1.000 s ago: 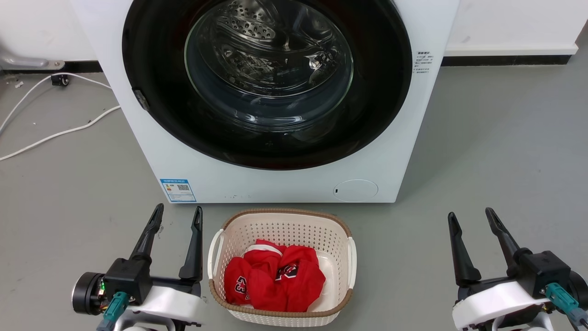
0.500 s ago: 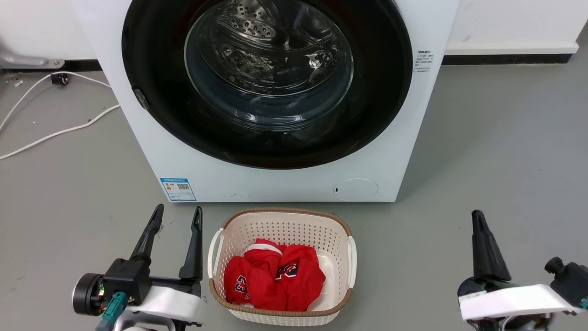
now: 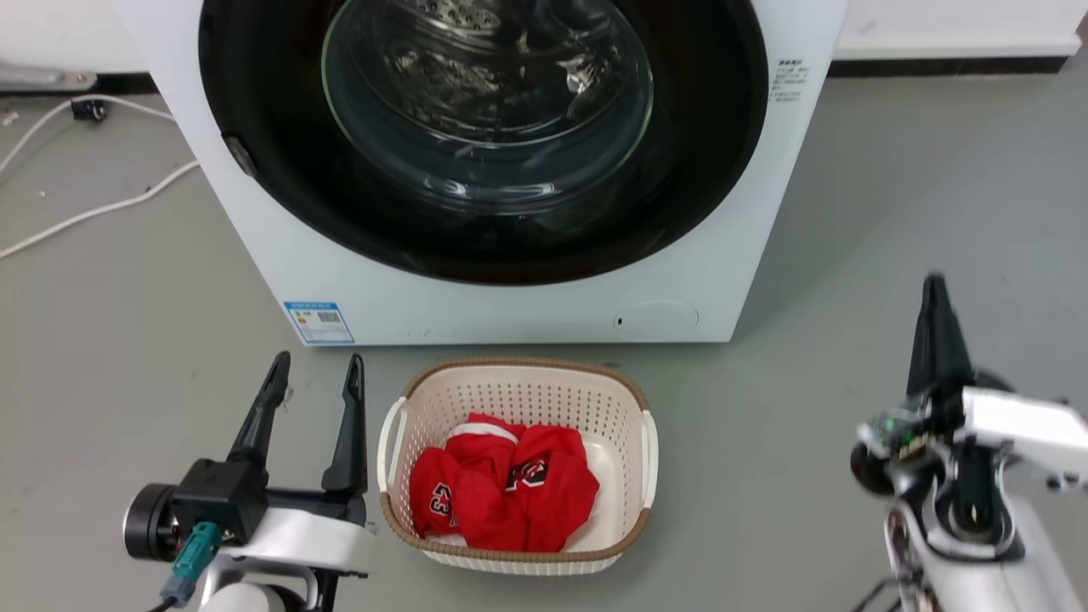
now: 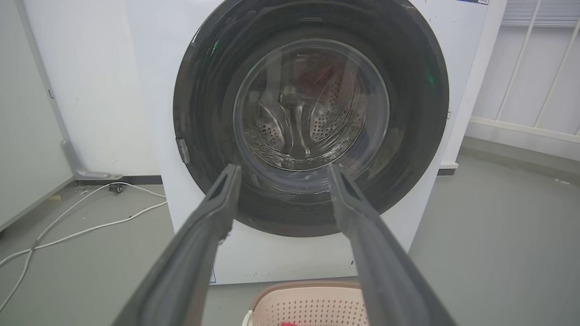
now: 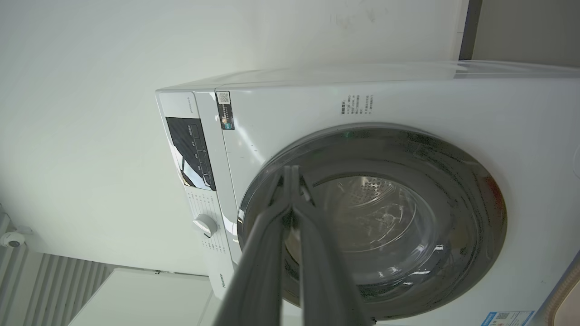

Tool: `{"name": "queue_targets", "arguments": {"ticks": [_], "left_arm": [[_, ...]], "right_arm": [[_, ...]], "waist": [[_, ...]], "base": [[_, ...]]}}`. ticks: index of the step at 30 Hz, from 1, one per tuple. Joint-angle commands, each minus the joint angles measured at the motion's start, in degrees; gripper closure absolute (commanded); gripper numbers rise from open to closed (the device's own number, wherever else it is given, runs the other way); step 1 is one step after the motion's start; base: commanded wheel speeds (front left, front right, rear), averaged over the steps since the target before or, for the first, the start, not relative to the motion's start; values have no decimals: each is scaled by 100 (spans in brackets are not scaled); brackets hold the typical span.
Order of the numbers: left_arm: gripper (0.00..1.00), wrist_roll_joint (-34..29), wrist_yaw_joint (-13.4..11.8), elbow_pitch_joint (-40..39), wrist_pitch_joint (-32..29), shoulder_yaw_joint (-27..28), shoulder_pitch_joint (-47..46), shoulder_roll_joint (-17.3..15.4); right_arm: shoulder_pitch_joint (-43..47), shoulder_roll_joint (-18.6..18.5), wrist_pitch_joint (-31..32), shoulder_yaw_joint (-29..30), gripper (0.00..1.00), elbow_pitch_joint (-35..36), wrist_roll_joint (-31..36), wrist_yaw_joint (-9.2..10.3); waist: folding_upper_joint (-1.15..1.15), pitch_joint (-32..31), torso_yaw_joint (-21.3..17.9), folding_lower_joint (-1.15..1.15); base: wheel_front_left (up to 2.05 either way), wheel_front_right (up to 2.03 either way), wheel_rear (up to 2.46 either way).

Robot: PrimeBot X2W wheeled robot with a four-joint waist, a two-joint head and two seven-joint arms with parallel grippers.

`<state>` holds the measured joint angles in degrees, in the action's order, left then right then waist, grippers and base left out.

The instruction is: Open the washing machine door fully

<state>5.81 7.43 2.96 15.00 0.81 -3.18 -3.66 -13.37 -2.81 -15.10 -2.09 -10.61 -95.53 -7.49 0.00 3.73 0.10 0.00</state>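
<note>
Head view has the washing machine door (image 3: 484,136) sitting up at 12 o'clock, shut flush against the front of the washing machine (image 3: 510,310), so nothing's been opened yet. There's a small metal bit on the door's rim at roughly 8 o'clock, which I'm guessing is the hinge, so the free edge should be over at 3 o'clock.

What's changed in the last second: the right gripper (image 3: 935,323), down at 4 o'clock, has rolled onto its side and pinched its fingers together with nothing between them. A second ago they were spread. It has also climbed toward the machine's right side. The camera has dipped a bit too, so part of that shift is just the view. To me that reads as lining up a closed wedge to hook the door edge.

The left gripper (image 3: 316,365) at 7 o'clock has its fingers apart, parked beside the basket (image 3: 518,367) of red clothes (image 3: 506,489) at 6 o'clock.
</note>
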Motion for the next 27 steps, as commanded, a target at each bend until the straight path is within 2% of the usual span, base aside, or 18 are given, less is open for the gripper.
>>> {"name": "queue_targets", "arguments": {"ticks": [1,6,14,15,22,27], "left_arm": [[0,26,6,-46,23,14,-130,-14],[0,84,6,-114,20,2,-338,-76],[0,183,6,-191,20,-112,-707,-183],[0,183,6,-191,20,-112,-707,-183],[0,281,6,-269,20,-256,-980,-271],[0,340,6,-335,20,-268,-1151,-292]], "right_arm": [[-397,-59,-1,36,100,-140,-24,0],[-1608,-414,283,139,100,-799,-320,-1],[-3797,-1204,959,-409,100,-2444,-86,-1],[-3797,-1204,959,-409,100,-2444,-86,-1],[-5739,-1472,1934,-1240,100,-4222,420,0],[-6851,-1304,2613,-1698,100,-5192,749,0]], "waist": [[0,157,-5,0],[0,492,22,0],[0,986,160,0],[0,986,160,0],[0,1361,275,0],[0,1628,349,0]], "base": [[0,0,0],[0,0,0],[0,0,0],[0,0,0],[0,0,0],[0,0,0]]}}
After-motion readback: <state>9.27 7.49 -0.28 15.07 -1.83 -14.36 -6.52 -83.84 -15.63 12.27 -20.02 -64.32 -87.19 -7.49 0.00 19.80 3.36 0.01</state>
